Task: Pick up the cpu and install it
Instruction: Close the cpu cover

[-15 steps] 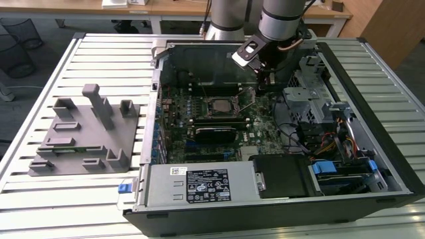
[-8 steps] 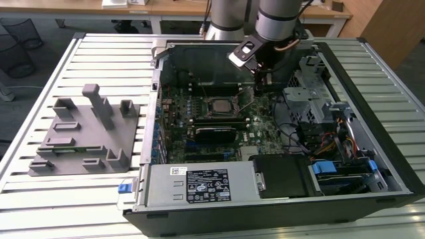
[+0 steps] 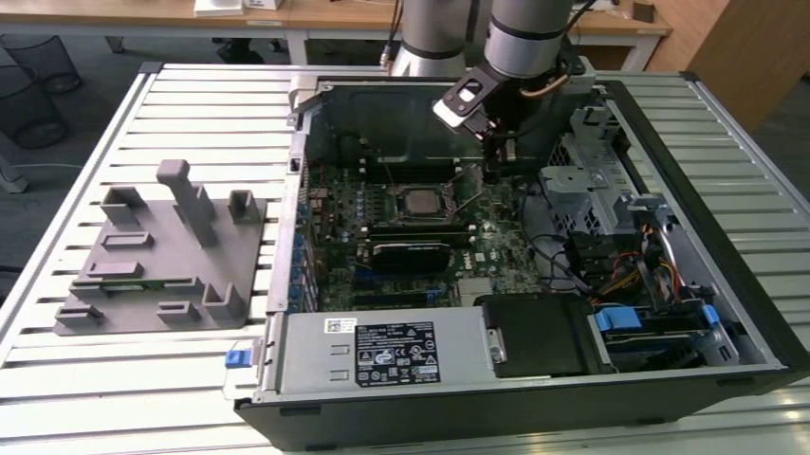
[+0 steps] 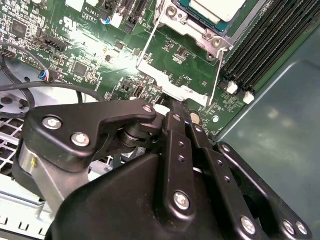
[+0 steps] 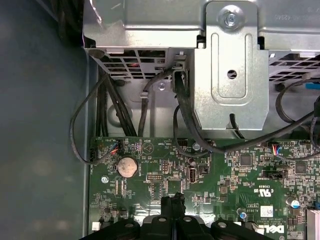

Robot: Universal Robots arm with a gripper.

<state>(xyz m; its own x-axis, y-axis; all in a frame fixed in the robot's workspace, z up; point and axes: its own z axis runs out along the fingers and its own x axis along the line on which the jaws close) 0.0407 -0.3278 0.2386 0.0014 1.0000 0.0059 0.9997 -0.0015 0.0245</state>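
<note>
The cpu [image 3: 418, 201] lies flat in the socket in the middle of the motherboard [image 3: 506, 242], inside the open computer case. Its pale metal top also shows in the second wrist view, cpu [image 4: 215, 9], framed by the socket's metal plate and thin wire lever [image 4: 150, 42]. My gripper [image 3: 491, 171] hangs over the board just to the exterior view's right of the socket. Both wrist views show its black fingers pressed together, shut, with nothing visible between them: gripper [image 4: 175, 107], gripper [image 5: 172, 201]. The fingertips sit close to the wire lever's near edge; I cannot tell whether they touch it.
A grey plastic fixture [image 3: 165, 256] with upright blocks lies on the slatted table at the exterior view's left. A metal drive cage [image 3: 595, 180] and cables [image 3: 570, 265] crowd the case at the right. The power supply [image 3: 379, 351] fills the case's front. Memory slots [image 4: 260, 45] flank the socket.
</note>
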